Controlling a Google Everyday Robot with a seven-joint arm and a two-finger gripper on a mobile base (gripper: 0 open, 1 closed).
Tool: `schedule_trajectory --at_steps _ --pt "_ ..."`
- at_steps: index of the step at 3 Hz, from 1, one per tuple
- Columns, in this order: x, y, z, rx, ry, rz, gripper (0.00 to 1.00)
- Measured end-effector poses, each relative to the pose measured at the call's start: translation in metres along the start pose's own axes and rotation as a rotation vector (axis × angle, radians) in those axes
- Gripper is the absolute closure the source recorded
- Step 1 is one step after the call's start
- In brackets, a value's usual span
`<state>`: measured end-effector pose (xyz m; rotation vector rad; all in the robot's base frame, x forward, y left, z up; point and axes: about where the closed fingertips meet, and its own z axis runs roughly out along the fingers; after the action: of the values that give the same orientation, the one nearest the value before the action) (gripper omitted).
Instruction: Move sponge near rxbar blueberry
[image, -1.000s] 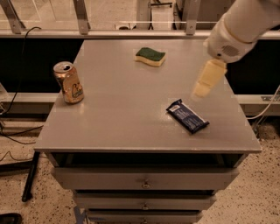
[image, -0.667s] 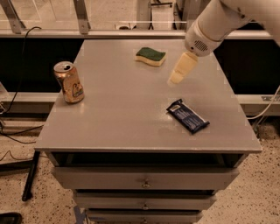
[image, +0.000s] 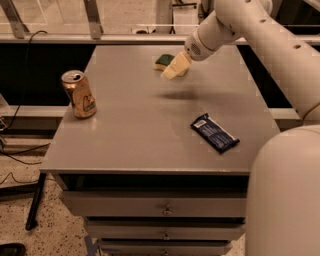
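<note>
The sponge (image: 163, 61), dark green on top over a pale yellow body, lies at the far middle of the grey table (image: 130, 140); the gripper partly hides it. The gripper (image: 174, 68) with its cream fingers hangs over the table just in front of and right of the sponge, on the end of the white arm (image: 235, 22) that reaches in from the upper right. The rxbar blueberry (image: 215, 132), a flat dark navy wrapper with white marks, lies at the front right of the table, well away from the sponge.
A gold drink can (image: 79, 94) stands upright near the table's left edge. Drawers (image: 160, 207) sit under the tabletop. The robot's white body (image: 285, 195) fills the lower right. A rail and glass run behind the table.
The gripper has swept left and toward the far edge, from above the table's right side to right beside the sponge. The sponge, bar and can have not moved.
</note>
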<state>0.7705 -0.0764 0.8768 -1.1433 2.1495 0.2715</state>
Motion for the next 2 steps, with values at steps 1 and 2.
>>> schedule_trajectory --at_steps 1,2 --pt "-0.017 -0.015 0.030 0.018 -0.043 0.056 0.00" --pt "-0.022 -0.031 0.048 0.062 -0.056 0.096 0.00"
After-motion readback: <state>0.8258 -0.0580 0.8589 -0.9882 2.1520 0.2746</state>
